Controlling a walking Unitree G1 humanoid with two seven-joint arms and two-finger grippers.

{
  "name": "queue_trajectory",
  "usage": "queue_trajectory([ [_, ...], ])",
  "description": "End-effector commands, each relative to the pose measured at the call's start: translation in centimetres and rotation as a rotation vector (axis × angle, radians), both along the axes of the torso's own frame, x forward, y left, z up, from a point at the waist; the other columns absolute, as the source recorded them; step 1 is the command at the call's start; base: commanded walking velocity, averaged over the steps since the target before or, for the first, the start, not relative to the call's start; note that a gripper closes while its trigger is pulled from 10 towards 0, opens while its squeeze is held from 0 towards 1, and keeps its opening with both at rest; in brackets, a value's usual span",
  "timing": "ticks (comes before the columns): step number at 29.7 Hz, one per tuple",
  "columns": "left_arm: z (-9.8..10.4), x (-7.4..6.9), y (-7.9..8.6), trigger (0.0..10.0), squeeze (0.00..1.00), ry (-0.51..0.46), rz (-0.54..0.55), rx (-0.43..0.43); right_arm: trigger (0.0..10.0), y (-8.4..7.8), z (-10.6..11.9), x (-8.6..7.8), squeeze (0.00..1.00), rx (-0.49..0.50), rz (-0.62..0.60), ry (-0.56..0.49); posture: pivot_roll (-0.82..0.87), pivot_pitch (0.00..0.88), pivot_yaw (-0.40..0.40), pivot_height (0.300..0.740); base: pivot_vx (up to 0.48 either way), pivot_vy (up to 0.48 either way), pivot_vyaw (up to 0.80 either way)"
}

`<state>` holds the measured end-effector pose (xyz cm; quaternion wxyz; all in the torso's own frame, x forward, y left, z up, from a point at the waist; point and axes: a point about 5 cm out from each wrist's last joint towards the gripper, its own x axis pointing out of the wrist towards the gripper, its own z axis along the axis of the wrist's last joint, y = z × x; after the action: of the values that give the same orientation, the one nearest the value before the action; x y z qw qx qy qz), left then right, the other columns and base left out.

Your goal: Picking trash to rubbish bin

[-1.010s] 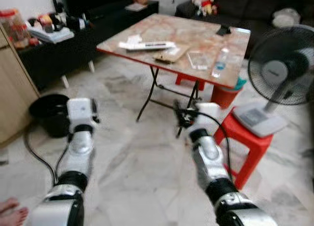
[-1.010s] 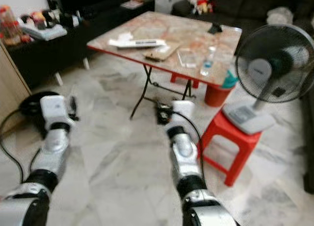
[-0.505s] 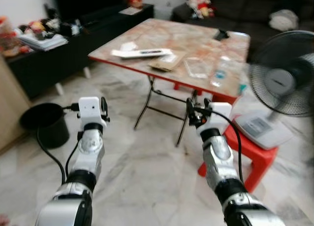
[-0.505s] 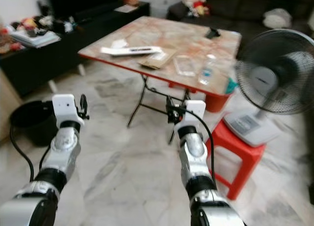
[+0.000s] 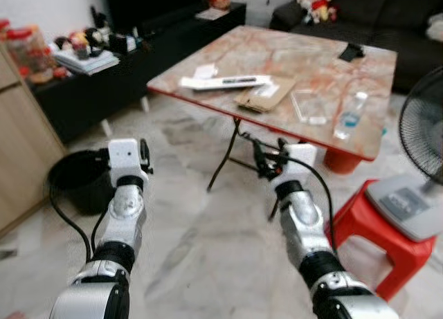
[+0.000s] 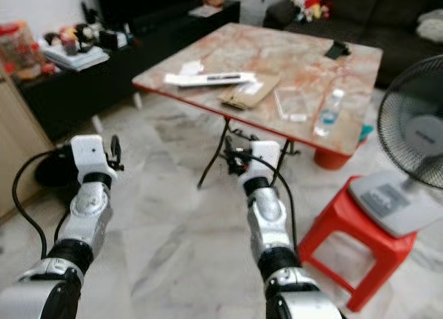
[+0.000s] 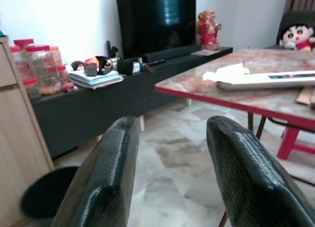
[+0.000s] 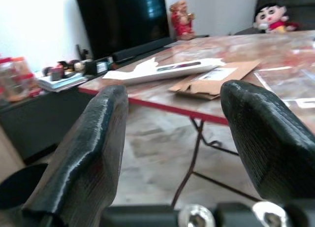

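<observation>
Both arms reach forward over the pale marble floor, short of a folding table with a reddish marbled top that stands at about 12 o'clock; the left gripper is held up at roughly 10 o'clock with its two black fingers spread wide and nothing between them; the right gripper is raised at roughly 1 o'clock, just in front of the table's near edge, its fingers also wide apart and empty; the trash lies on the tabletop: a long white flat box near the near-left edge with a crumpled white paper touching its far side, a brown cardboard piece just to its right, a clear plastic tray further right, and a clear plastic bottle with a blue label near the right edge; a small dark object sits at the table's far side; the black rubbish bin stands on the floor at 9 o'clock, just beyond the left gripper and beside a light wooden cabinet; a red plastic stool at 3 o'clock carries the base of a standing fan; a low black TV console runs along the far left, with a doll on the dark sofa behind the table.
</observation>
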<state>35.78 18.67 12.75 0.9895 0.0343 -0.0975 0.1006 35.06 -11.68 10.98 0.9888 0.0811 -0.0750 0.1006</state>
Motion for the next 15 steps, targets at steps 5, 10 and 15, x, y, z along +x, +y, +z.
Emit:
queue_trajectory([
  [5,0.35,-0.04,0.96,10.0,0.00,-0.012,0.024,0.004,10.0,1.34,0.46,0.12,0.00,0.018,0.034,-0.008,-0.01,0.004,-0.018,0.740,0.418,0.000,0.00],
  [10,0.38,-0.02,0.91,10.0,0.00,-0.013,0.021,0.004,10.0,1.39,0.49,0.13,0.00,0.018,0.039,-0.009,-0.01,0.000,-0.017,0.740,0.416,0.000,0.00],
  [15,0.37,-0.02,0.89,10.0,0.00,-0.013,0.019,0.005,10.0,1.50,0.51,0.13,0.00,0.017,0.044,-0.009,-0.01,0.000,-0.016,0.740,0.416,0.000,0.00],
])
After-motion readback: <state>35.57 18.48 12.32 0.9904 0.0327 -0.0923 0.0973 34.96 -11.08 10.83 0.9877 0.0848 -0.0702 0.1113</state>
